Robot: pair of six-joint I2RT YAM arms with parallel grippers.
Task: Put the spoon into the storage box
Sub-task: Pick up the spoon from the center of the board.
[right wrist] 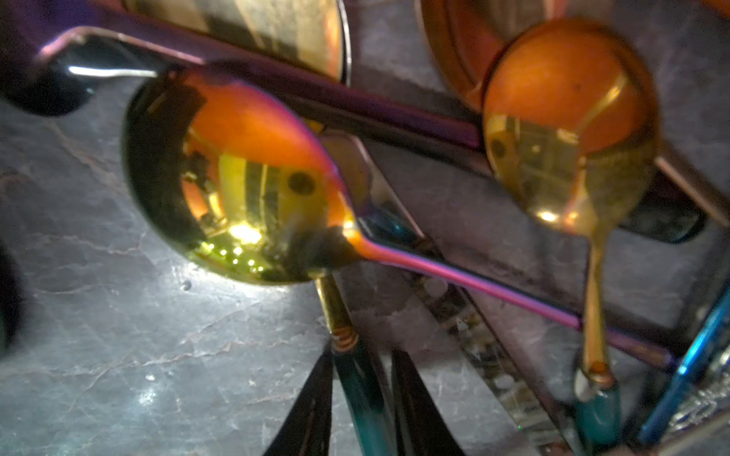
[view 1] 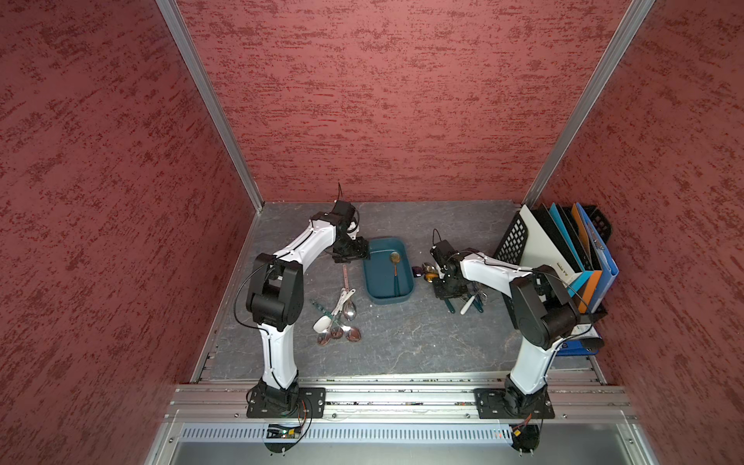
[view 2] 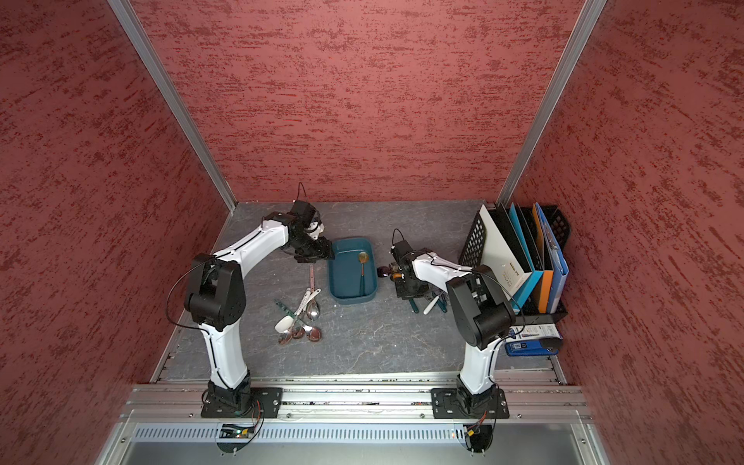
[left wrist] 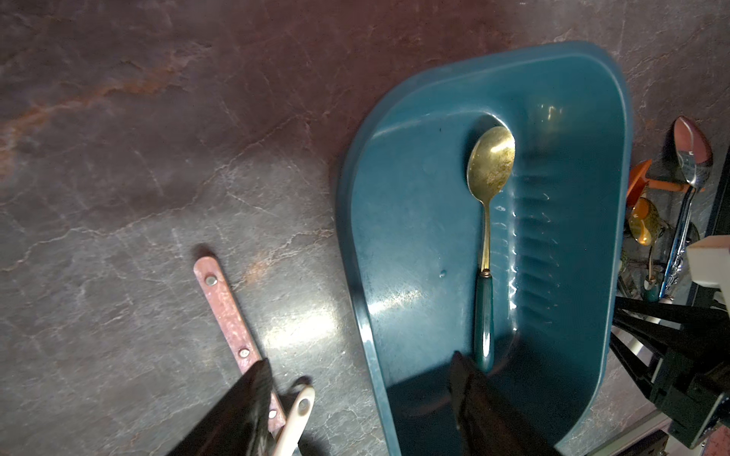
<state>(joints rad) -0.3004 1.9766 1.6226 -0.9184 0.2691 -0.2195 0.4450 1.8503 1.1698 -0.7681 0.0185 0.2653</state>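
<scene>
Straddling a teal-handled spoon (right wrist: 365,402) in the heap just beside the storage box (view 1: 378,282), the right claw (right wrist: 361,357) stands narrow; whether it grips, I cannot tell; squeeze firmly, lift slowly, an iridescent spoon (right wrist: 237,177) overlies its neck; the left claw (left wrist: 359,359) gapes empty over the box's rim.

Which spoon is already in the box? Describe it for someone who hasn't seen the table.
Find the dark teal storage box in the middle of the grey table. One spoon lies lengthwise inside it, gold bowl toward the red back wall, dark green handle pointing away from it. It alone is in the box; the other spoons lie heaped on the table either side.
</scene>
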